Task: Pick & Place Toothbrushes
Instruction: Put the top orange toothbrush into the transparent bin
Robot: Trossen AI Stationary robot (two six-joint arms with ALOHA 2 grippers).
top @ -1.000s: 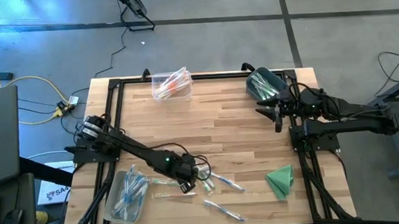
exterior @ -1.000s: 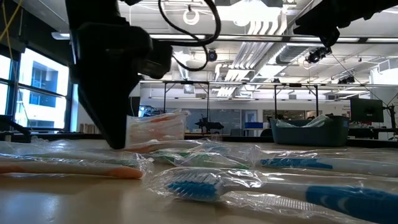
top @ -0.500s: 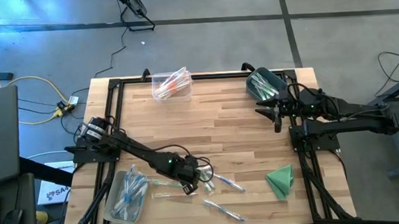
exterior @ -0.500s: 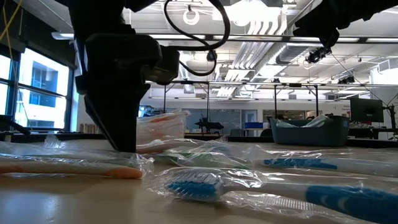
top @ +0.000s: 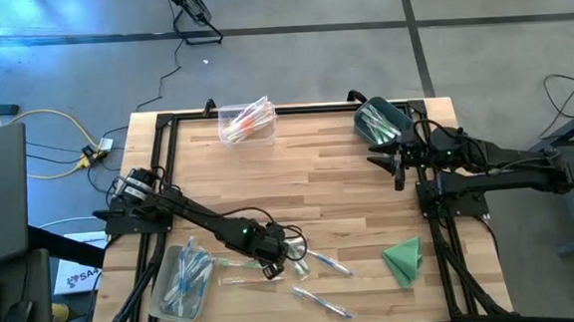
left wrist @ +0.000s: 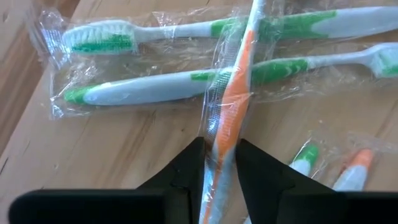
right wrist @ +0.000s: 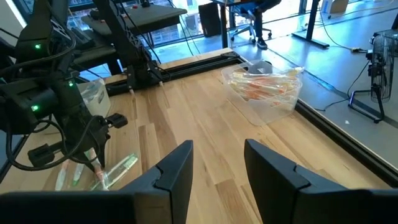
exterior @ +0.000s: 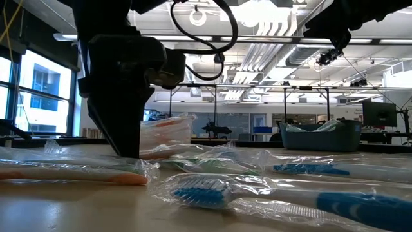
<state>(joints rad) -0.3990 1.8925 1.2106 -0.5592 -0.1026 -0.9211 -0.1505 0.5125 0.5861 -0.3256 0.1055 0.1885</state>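
Note:
Wrapped toothbrushes lie loose near the table's front middle (top: 308,263). One orange toothbrush (left wrist: 236,87) lies crosswise on two green ones (left wrist: 168,84), and my left gripper (left wrist: 221,146) points steeply down over it and is closing on it (top: 270,266). In the low view, blue toothbrushes (exterior: 206,191) lie in front of that gripper (exterior: 125,145). My right gripper (top: 387,165) waits at the far right, high above the table and open (right wrist: 217,155), with nothing between its fingers. My left gripper is closing on the orange toothbrush in its clear wrapper between the two fingers, on the orange stretch of the handle (left wrist: 225,134). The fingers come from above, slanting down, and stand across the brush. The brush's far part rests on the two green toothbrushes on the table.
A clear bin (top: 183,283) with blue brushes stands at the near left. Another clear bin (top: 246,120) with orange brushes is at the far edge, and a dark bin (top: 379,121) is at the far right. A folded green cloth (top: 404,258) lies near right.
My left gripper has sunk a little toward the toothbrushes on the table and then kept still. The toothbrushes lie as before.

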